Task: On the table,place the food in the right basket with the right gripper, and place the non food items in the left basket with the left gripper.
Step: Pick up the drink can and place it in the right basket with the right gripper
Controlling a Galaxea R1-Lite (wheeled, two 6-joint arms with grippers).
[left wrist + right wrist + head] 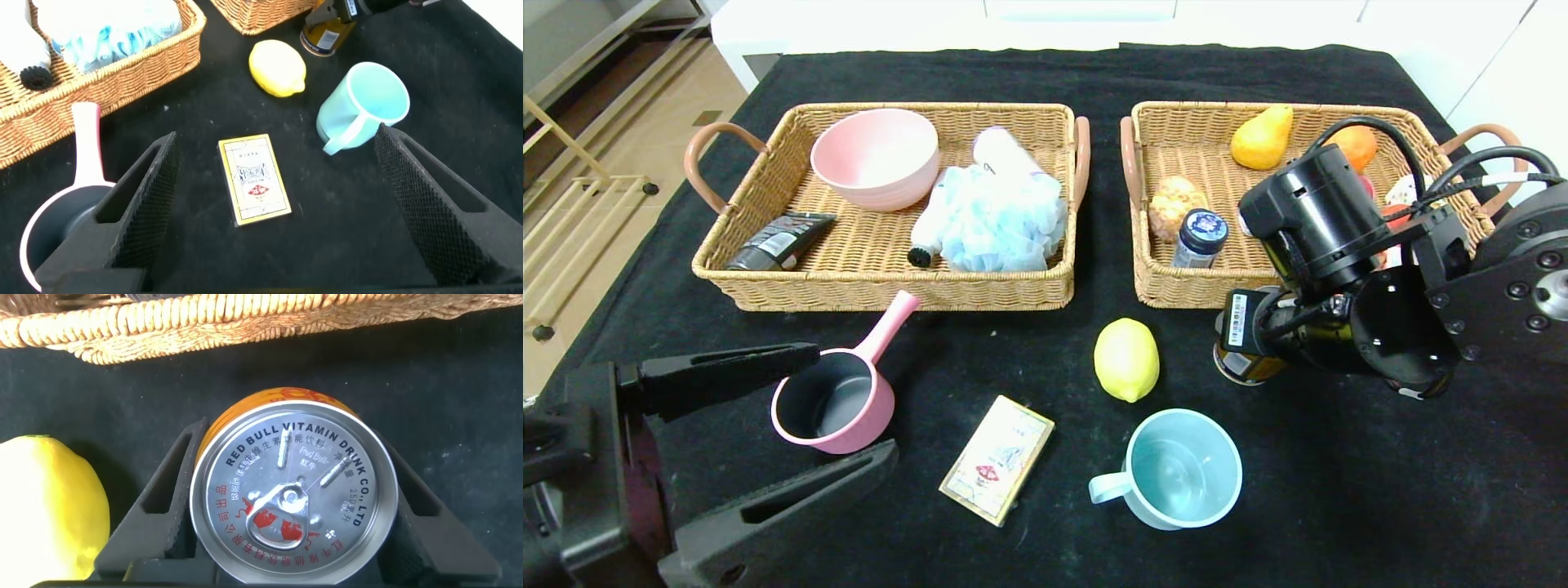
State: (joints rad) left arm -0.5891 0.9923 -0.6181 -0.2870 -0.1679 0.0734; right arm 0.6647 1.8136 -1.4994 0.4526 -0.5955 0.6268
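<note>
Right gripper [286, 539] fingers hug the can [292, 502] w/ a tight hold: hard, smooth, maybe slippy. Left gripper [274, 204] wide open, empty.

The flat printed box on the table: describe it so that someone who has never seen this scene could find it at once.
On the black table, look in front of the two wicker baskets. Between the pink pan and the light blue mug lies the flat beige box. It is the only flat, rectangular item among round neighbours.
</note>
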